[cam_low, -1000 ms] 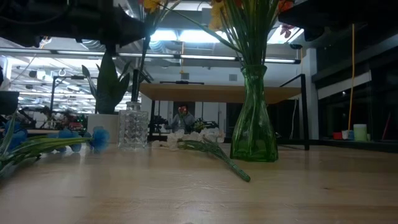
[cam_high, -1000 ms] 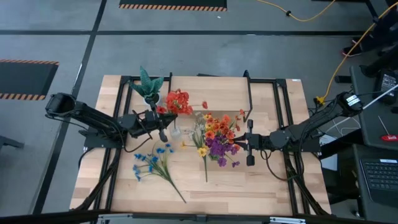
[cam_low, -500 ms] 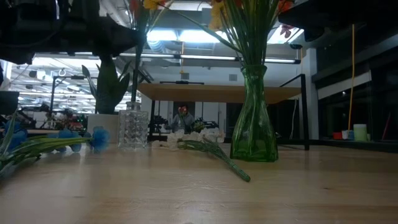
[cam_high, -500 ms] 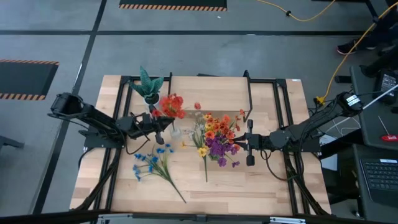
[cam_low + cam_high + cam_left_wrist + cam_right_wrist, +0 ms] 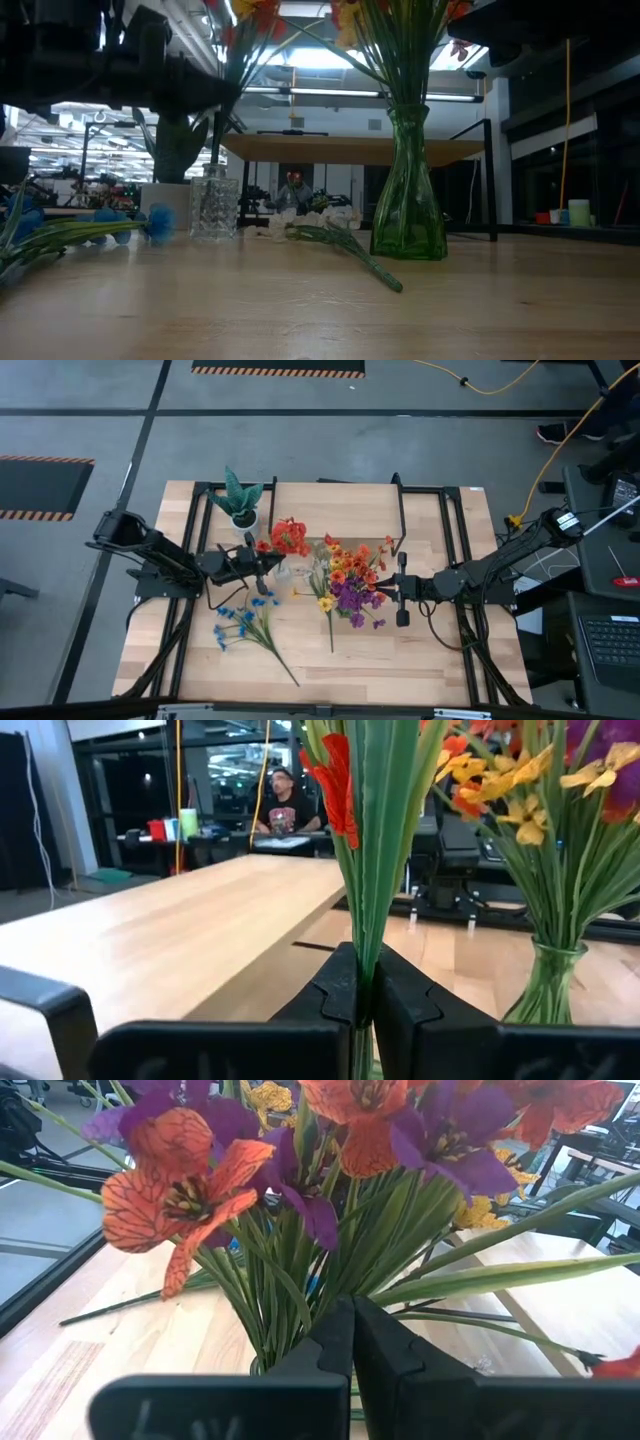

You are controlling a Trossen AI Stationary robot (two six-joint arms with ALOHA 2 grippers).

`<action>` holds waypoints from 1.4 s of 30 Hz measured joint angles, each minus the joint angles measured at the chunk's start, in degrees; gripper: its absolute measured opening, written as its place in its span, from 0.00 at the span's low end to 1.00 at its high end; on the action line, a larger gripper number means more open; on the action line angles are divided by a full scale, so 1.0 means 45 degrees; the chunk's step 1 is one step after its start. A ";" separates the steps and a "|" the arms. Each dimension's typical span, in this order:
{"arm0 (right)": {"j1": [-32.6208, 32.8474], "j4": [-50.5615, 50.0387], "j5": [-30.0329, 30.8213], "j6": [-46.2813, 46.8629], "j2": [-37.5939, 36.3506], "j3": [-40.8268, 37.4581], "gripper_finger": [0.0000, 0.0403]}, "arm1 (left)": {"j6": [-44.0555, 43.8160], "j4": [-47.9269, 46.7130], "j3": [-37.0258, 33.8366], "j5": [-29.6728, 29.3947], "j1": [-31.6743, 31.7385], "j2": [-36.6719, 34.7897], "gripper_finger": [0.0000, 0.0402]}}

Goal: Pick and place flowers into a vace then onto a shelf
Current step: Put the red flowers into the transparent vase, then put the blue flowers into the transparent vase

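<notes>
Step in hand: loading stems. Left gripper [image 5: 262, 563] pinches red flowers [image 5: 289, 536] above the clear glass vase [image 5: 213, 207]. Right gripper [image 5: 401, 588], pressed together, waits beside the green vase [image 5: 408, 190]. Blue stems [image 5: 246, 622] lie on the tabletop [image 5: 400, 650]. Next: likely release stalks in the vase mouth.

My overhead camera looks straight down on the counter [image 5: 430, 660]; the low one sights level across it; both wrist cameras sit close, sharing the green vase [image 5: 408, 190].
</notes>
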 joint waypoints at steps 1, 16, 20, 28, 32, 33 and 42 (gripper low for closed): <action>0.0000 0.0000 0.0000 0.0000 0.0000 0.0000 0.02 | -0.0061 -0.0005 0.0000 -0.0055 0.0000 0.0043 0.03; 0.0019 -0.0100 0.0000 0.0000 0.0000 0.0000 0.02 | -0.0658 -0.1073 0.0000 -0.0136 0.0000 0.0174 0.12; 0.0019 -0.0345 -0.0005 0.0000 0.0000 0.0000 0.02 | -0.0663 -0.1073 0.0000 -0.0136 0.0000 0.0174 0.16; 0.0019 -0.0423 -0.0005 0.0296 0.0000 0.0000 0.02 | -0.0884 -0.1267 0.0000 -0.0197 -0.0005 0.0174 0.30; 0.0019 -0.0423 -0.0005 0.0297 0.0000 0.0000 0.02 | -0.0882 -0.1279 -0.0003 -0.0277 -0.0007 0.0107 0.37; 0.0019 -0.0432 -0.0005 0.0311 0.0000 0.0000 0.02 | -0.0882 -0.1269 -0.0005 -0.0277 -0.0024 0.0041 0.38; 0.0019 -0.0547 -0.0005 0.0329 0.0000 0.0000 0.02 | 0.0768 -0.1427 -0.0005 -0.1737 -0.0939 -0.1413 0.44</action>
